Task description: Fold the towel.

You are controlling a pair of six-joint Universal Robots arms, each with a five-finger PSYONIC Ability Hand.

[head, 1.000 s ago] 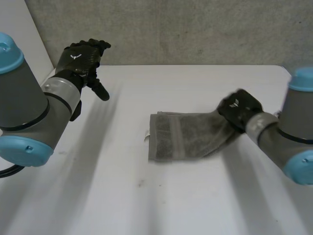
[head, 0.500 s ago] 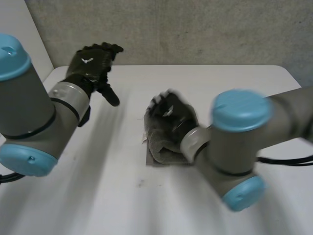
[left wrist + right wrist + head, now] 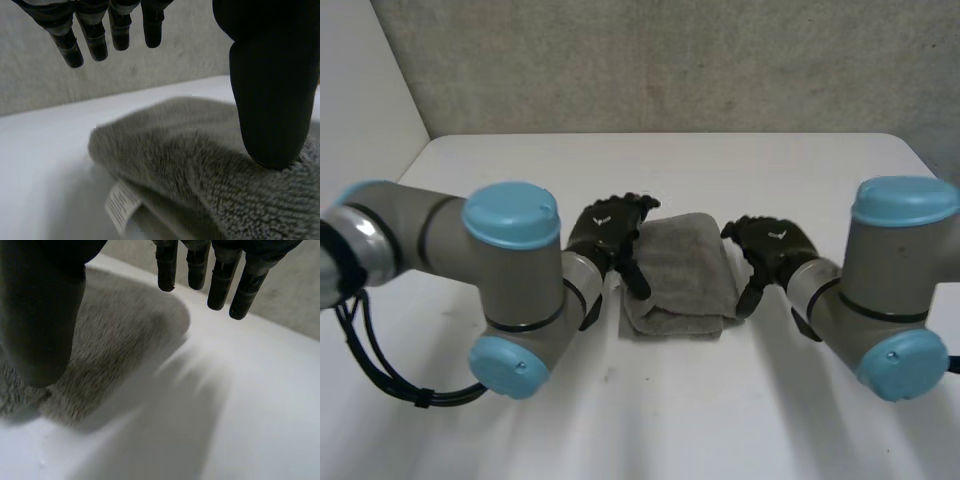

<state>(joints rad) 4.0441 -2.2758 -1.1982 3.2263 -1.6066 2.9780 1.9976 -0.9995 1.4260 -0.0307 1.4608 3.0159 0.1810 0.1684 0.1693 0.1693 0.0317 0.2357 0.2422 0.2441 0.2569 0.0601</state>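
**A:** What had changed in that half second?

**B:** The left hand (image 3: 608, 225) had come down from the far left corner of the worktop (image 3: 620, 410) to the towel's (image 3: 682, 268) 9 o'clock edge. Its fingers (image 3: 95, 42) were straight and spread, gripping nothing. Only the thumb pressed on the pile.

**A:** And the towel?

**B:** It lay at the middle of the worktop, folded into a compact grey wad. A white label (image 3: 120, 206) poked out under the fold near that thumb.

**A:** The right side?

**B:** The right hand (image 3: 772, 245) had drawn back off the towel to its 3 o'clock edge. Its fingers were straight and held nothing, with the thumb just beside the cloth's edge.

**A:** Any room to move?

**B:** Bare worktop ran toward 12 o'clock up to the wall (image 3: 670, 60), and toward 6 o'clock. The arms flanked the towel at 9 and 3.
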